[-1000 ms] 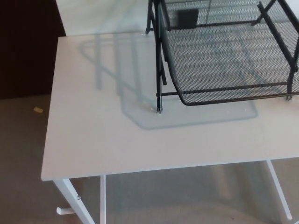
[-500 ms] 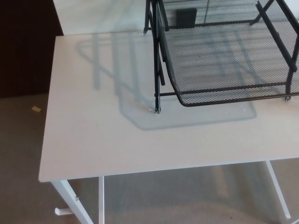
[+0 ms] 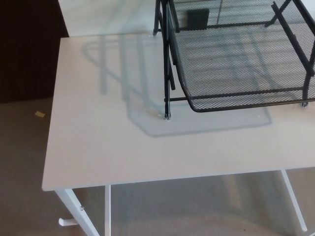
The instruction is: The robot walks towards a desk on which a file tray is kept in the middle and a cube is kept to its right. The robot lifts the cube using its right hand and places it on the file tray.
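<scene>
A black wire-mesh file tray (image 3: 236, 93) stands on the white desk (image 3: 98, 137), filling the upper right of the head view; its right side runs out of the picture. Its front left foot rests on the desk near the middle. A dark rectangular patch (image 3: 196, 18) shows behind the mesh at the top. No cube is in view, and neither of my hands shows in the picture.
The desk's left edge and front edge are in view, with white legs (image 3: 74, 211) below. Brown carpet floor (image 3: 24, 172) lies to the left, with a small yellowish scrap (image 3: 40, 114) on it. A dark wall area sits at the upper left.
The whole picture shifts by a few pixels between frames, so the camera moved slightly. Nothing on the desk has moved.
</scene>
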